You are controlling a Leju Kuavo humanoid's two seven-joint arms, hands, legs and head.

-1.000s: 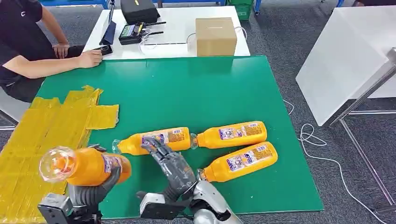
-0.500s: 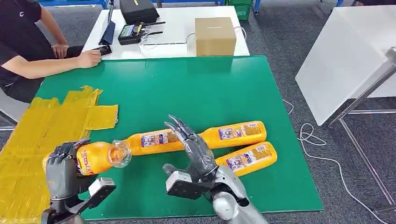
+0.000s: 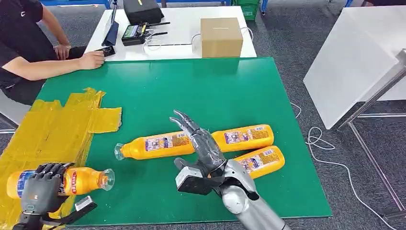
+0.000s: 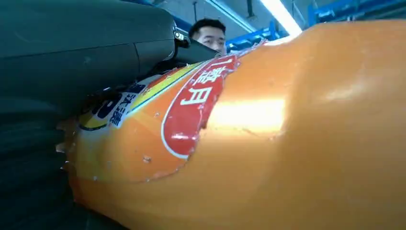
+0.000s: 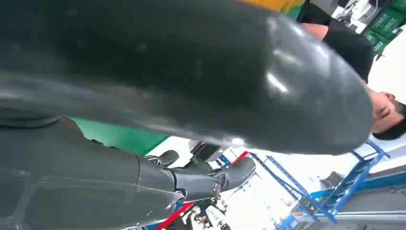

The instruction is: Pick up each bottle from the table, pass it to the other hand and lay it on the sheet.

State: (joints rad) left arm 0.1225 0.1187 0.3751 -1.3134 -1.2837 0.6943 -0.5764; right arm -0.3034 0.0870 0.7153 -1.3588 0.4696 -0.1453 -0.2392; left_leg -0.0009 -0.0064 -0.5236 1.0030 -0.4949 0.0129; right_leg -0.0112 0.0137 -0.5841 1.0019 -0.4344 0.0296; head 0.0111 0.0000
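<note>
Held bottle (image 3: pixel 72 180): orange, red-and-blue label with Chinese characters, brand unreadable; lower left of the head view, lying over the yellow sheet (image 3: pixel 48 134), neck toward the green mat (image 3: pixel 191 91). Left hand (image 3: pixel 40 189): fingers wrapped around its body. Right hand (image 3: pixel 198 141): fingers extended, grasping nothing, above 3 bottles (image 3: pixel 153 145) lying mid-frame with small-print labels too fine to read.

bottles (image 3: pixel 153 145) were orange w/ yellow-blue labels | held bottle (image 3: pixel 72 180) had red oval on label | sheet (image 3: pixel 52 129) yellow | table (image 3: pixel 191 91) green | box (image 3: pixel 220 37) brown | hands (image 3: pixel 201 143) dark grey
</note>
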